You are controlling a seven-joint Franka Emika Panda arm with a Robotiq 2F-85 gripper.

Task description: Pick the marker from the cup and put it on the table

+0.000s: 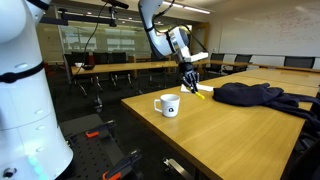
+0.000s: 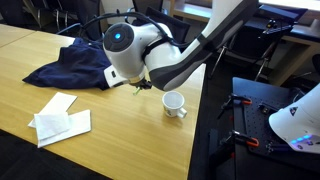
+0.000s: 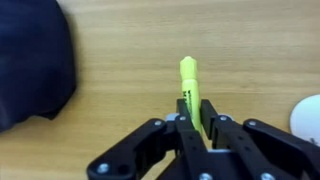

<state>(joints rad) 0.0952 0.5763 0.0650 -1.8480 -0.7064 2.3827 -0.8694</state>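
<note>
Marker (image 3: 190, 82) in hand (image 3: 198, 122), tip forward

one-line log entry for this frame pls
phase: placing | gripper: shut on marker | marker: out of cup, low over table beside dark cloth, contact unclear | cup: upright, apart from gripper

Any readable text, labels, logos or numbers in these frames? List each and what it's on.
None legible.
Small white ceramic mug: dark mark on its front, too small to read.
Thin yellow marker pen: dark print on the barrel, not legible.
White paper sheets: blank or too blurred to tell.
</note>
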